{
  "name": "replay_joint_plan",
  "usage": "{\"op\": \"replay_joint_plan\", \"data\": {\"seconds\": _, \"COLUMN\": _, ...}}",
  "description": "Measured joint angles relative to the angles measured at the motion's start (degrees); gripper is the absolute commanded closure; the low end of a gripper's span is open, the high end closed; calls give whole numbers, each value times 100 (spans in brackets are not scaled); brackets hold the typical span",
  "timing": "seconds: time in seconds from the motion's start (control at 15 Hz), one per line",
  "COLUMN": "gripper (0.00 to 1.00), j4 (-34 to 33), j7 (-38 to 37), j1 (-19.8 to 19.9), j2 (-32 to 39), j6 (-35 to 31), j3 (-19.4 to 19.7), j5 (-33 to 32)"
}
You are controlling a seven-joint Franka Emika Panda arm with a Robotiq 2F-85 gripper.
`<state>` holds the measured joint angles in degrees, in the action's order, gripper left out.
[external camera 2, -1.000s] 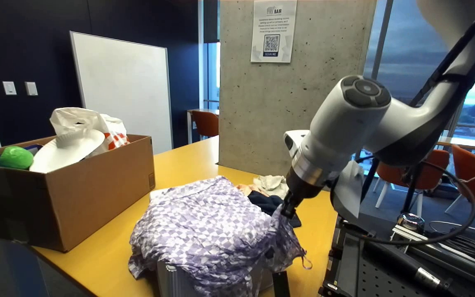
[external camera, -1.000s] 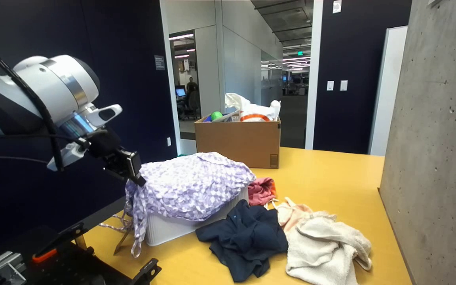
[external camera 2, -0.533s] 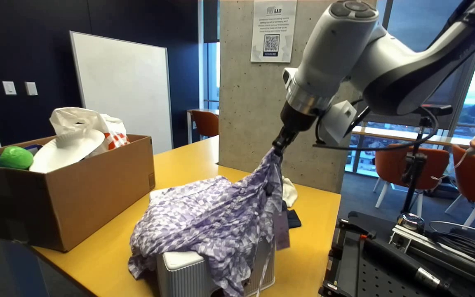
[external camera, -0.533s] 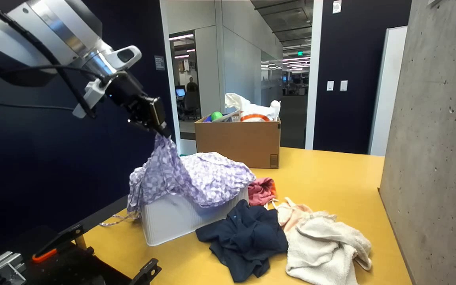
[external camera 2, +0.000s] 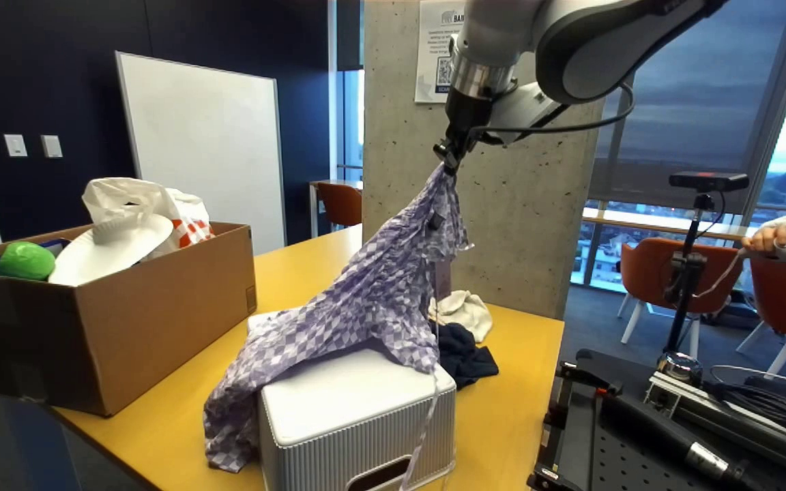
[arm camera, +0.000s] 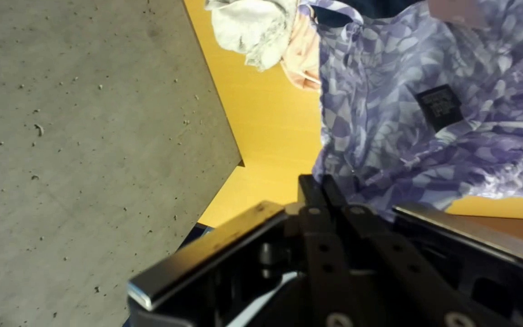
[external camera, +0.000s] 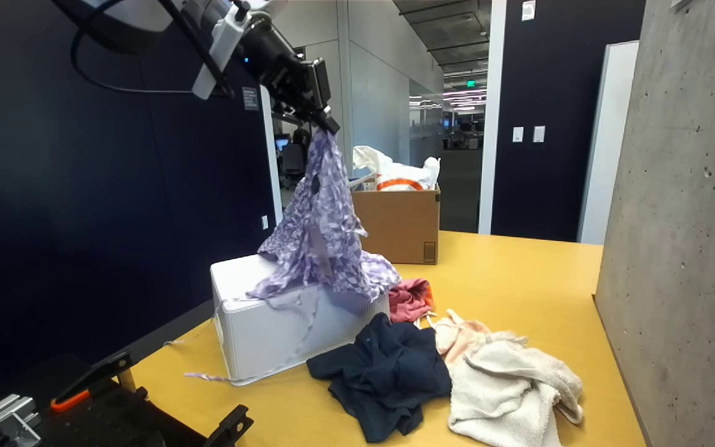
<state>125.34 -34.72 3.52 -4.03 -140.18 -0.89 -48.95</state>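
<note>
The jaws of the gripper (arm camera: 319,181) were closed together at lower centre of the wrist view, with a gathered edge of a checked garment (arm camera: 375,91) pinched at their tips. The fabric was thin, crinkled, purple and white. A small dark label (arm camera: 441,106) lay on it at right, and a pinkish tag (arm camera: 459,11) showed at the upper edge. In an exterior view the garment fell in folds from upper centre to lower left, draped partly over a white box (external camera 2: 359,395) with a smooth top, rounded corners and ribbed sides. A thin tie (external camera 2: 427,421) hung against the ribbing.

In an exterior view a crumpled navy cloth (external camera: 388,379) lay at lower centre, beside the box. Right of it lay a peach cloth (external camera: 460,338) against a nubby cream cloth (external camera: 512,391). A bunched red cloth (external camera: 410,301) lay near the centre. The surface was a flat yellow table (external camera: 519,279).

A brown cardboard carton (external camera 2: 175,307) stood at left in an exterior view, holding a round green item (external camera 2: 26,261), a ridged white plate (external camera 2: 113,252) and a crinkled white bag (external camera 2: 192,218). Pitted concrete (arm camera: 84,136) filled the left of the wrist view.
</note>
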Motion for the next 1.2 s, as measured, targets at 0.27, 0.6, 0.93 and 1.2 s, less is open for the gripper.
{"op": "replay_joint_plan", "data": {"seconds": 0.27, "gripper": 99, "j4": -660, "j7": 312, "j1": 164, "j2": 315, "j6": 255, "j3": 305, "j5": 122}}
{"op": "replay_joint_plan", "data": {"seconds": 0.6, "gripper": 99, "j4": -717, "j7": 704, "j1": 751, "j2": 129, "j6": 245, "j3": 1056, "j5": 312}}
{"op": "replay_joint_plan", "data": {"seconds": 0.93, "gripper": 99, "j4": -738, "j7": 934, "j1": 1081, "j2": -178, "j6": 251, "j3": 1358, "j5": 373}}
{"op": "replay_joint_plan", "data": {"seconds": 1.2, "gripper": 99, "j4": -696, "j7": 870, "j1": 639, "j2": 12, "j6": 242, "j3": 871, "j5": 788}}
